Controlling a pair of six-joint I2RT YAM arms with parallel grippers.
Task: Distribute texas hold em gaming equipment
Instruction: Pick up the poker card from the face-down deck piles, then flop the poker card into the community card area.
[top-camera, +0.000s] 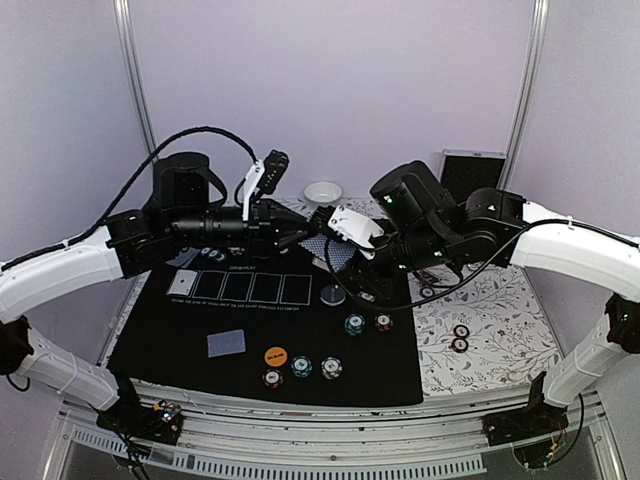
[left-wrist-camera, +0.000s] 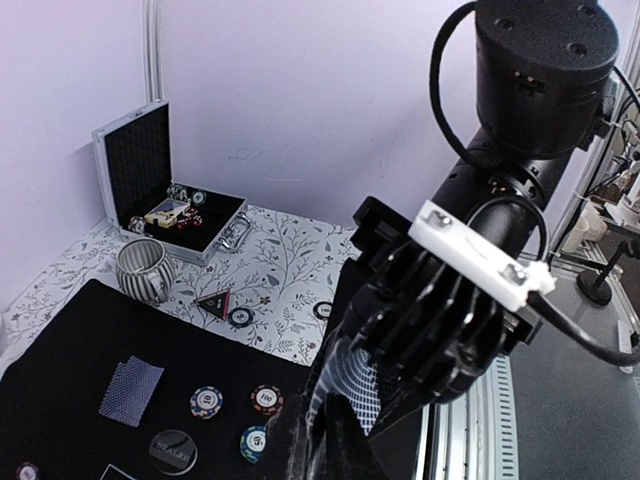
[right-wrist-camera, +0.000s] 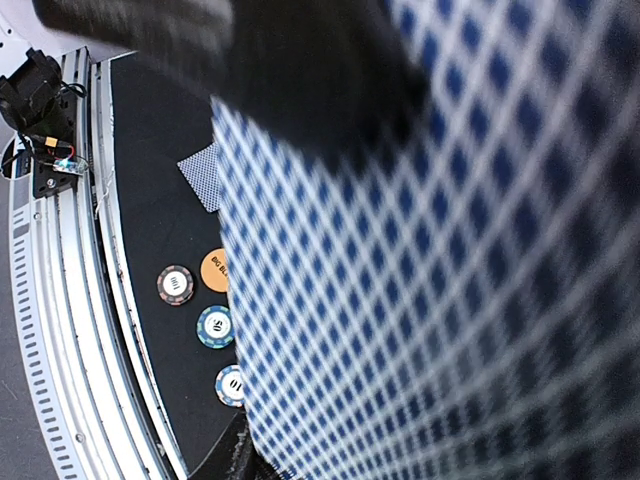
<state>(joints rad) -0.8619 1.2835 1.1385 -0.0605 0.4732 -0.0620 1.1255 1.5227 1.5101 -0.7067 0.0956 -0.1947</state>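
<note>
Both grippers meet above the black mat (top-camera: 150, 340), each closed on blue-grey-backed playing cards (top-camera: 318, 245). In the left wrist view the cards (left-wrist-camera: 350, 385) run from my left gripper (left-wrist-camera: 322, 450) up into the right gripper. In the right wrist view a card back (right-wrist-camera: 450, 280) fills most of the frame and hides my right gripper (top-camera: 340, 252). My left gripper (top-camera: 298, 236) comes in from the left. On the mat lie a single card (top-camera: 225, 343), an orange disc (top-camera: 276, 355) and striped chips (top-camera: 302, 367), with two more chips (top-camera: 354, 324) farther back.
A dealer disc (top-camera: 333, 295) lies mid-mat. The ribbed metal mug (left-wrist-camera: 143, 268), red triangular marker (left-wrist-camera: 213, 302) and open case (left-wrist-camera: 165, 190) sit on the floral cloth. A white bowl (top-camera: 323, 191) stands at the back. Two chips (top-camera: 460, 338) lie right of the mat.
</note>
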